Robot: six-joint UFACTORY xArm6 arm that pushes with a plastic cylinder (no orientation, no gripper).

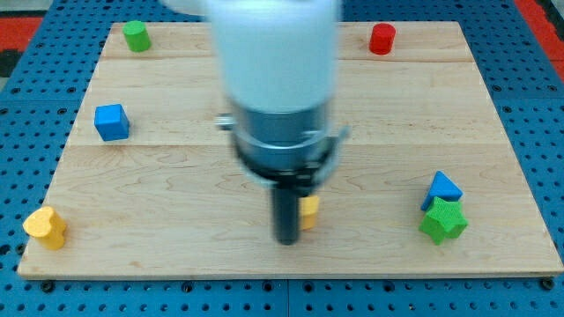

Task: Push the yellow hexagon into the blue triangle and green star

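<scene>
The yellow hexagon point(309, 211) sits mostly hidden just to the right of my tip point(287, 239), touching it or nearly so. There is no claw to clench or release, only the rod. Well to the hexagon's right, the blue triangle point(442, 189) rests touching the green star point(442, 221). The hexagon looks light, rigid and likely to slide easily on the counter point(176, 176); I would press squarely on its left face, since an off-centre push could spin it aside.
</scene>
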